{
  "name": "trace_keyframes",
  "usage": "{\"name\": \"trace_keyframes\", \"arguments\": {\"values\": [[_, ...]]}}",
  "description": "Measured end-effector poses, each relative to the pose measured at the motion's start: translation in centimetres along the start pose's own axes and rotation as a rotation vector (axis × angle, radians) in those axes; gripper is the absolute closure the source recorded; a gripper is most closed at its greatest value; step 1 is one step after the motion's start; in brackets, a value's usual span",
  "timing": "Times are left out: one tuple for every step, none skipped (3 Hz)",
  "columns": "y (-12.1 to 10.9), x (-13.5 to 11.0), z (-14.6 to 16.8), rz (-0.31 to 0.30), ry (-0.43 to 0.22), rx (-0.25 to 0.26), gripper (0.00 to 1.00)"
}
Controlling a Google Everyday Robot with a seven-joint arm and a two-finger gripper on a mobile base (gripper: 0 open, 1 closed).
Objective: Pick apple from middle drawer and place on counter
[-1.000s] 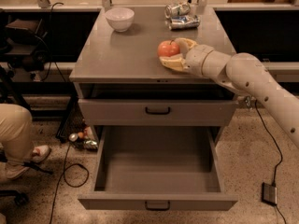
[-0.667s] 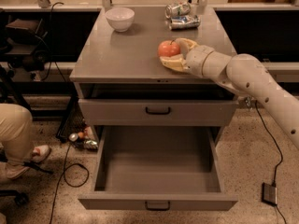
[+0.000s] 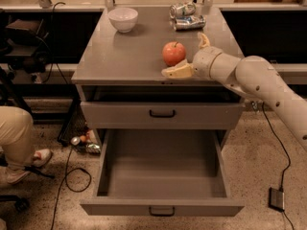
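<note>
The red-orange apple (image 3: 173, 53) stands on the grey counter (image 3: 124, 56), near its front right edge. My gripper (image 3: 190, 56) is at counter height just right of the apple, open, with one finger (image 3: 176, 72) lying in front of the apple and the other (image 3: 204, 40) raised behind it. The apple sits at the mouth of the open fingers and looks free of them. The middle drawer (image 3: 163, 174) is pulled out wide below and its tray floor is bare.
A white bowl (image 3: 123, 18) sits at the counter's back left and crushed silver cans (image 3: 186, 16) at the back right. The upper drawer face (image 3: 162, 113) is shut. A person's leg (image 3: 14, 133), floor litter (image 3: 86, 145) and cables lie at the left; a power brick (image 3: 277, 199) lies at the right.
The gripper's fingers have spread apart and let go of the apple, which now rests on the counter. The gripper has drawn back slightly to the right.
</note>
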State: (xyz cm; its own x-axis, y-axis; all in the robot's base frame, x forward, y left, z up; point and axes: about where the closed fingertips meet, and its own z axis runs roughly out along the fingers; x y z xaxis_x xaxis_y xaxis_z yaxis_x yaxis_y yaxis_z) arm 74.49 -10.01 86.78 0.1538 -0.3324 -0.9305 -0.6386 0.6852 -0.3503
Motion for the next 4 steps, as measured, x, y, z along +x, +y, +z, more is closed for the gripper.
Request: {"name": "trace_keyframes", "arguments": {"values": [[0.0, -0.1, -0.2, 0.002, 0.0, -0.003, 0.0], [-0.5, 0.4, -2.1, 0.024, 0.007, -0.012, 0.0], [-2.7, 0.9, -6.4, 0.083, -0.004, -0.001, 0.0], [-5.1, 1.2, -10.3, 0.134, -0.023, 0.021, 0.0]]}}
